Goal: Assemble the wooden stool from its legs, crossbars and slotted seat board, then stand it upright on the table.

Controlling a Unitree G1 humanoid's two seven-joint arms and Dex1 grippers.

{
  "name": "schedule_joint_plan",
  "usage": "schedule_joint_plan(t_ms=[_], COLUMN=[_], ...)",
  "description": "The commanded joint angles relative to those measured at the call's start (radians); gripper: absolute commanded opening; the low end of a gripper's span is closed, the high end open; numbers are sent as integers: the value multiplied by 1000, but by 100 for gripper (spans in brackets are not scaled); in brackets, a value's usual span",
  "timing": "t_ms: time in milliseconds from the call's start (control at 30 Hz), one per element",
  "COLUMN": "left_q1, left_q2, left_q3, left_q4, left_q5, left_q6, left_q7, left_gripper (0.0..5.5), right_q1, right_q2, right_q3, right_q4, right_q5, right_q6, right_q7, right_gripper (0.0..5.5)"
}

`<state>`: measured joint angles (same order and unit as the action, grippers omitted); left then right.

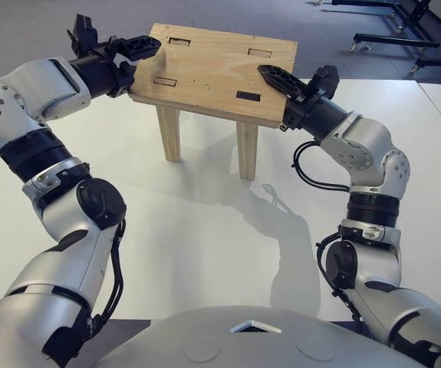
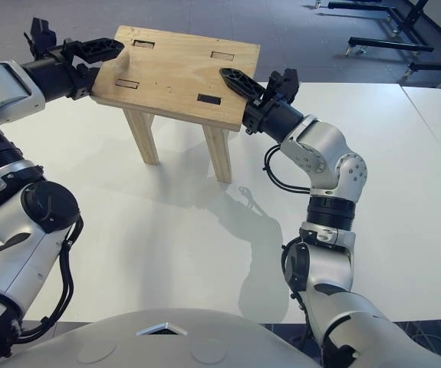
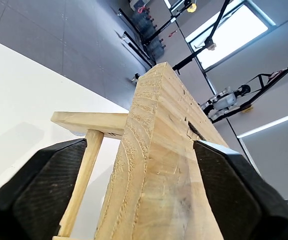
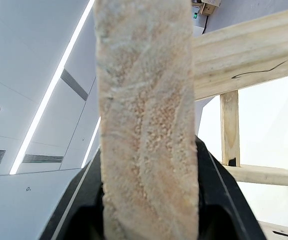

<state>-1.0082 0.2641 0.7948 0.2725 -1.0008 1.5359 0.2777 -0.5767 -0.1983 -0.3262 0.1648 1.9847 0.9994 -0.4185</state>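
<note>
Assembly looks done from here: the stool (image 1: 239, 107) is in one piece, seat board (image 1: 212, 65) on top, the two near legs (image 1: 171, 132) pointing down to the table (image 1: 205, 238), and a crossbar (image 3: 91, 122) seated under the board. I judge this to be the last step, setting it upright and letting go. The near feet appear to meet the table; I cannot tell for the far pair.

My right gripper (image 1: 274, 84) is pinching the board's right edge, with both pads pressed flat against the wood in the wrist view. My left gripper (image 1: 145, 57) straddles the board's left edge with its fingers (image 3: 48, 195) spread. There is a clear gap on the underside, so it carries no load.

Next I would confirm all four feet are down, then ease the right fingers apart without dragging the board sideways. After that, both arms should draw straight outward, clear of the seat edges, so the stool isn't tipped
</note>
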Motion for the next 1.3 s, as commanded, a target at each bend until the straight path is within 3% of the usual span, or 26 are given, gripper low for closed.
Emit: schedule_joint_plan(t_ms=[33,167,333,833,1300], left_q1=[-93,-170,-179,-130,-93], left_q2=[-94,-13,68,128,118], left_q3=[33,101,94,15,-5], left_q4=[84,161,225,268,249], left_q5=[-43,-51,-23,29,33], left_q6=[22,-68,-119,-188,-199], left_q7=[-16,-28,-57,-136,-162], left_gripper=[422,422,422,422,422], right_q1=[26,29,47,26,-113], right_q2=[82,77,84,83,134], right_q3=[80,85,96,121,81], right_q4=[24,49,59,-21,-45], right_q5=[-13,-13,-22,-17,-13], right_q6=[32,10,-20,-70,-187], right_q7=[-30,-24,-9,-38,-197], right_gripper=[141,141,141,141,141])
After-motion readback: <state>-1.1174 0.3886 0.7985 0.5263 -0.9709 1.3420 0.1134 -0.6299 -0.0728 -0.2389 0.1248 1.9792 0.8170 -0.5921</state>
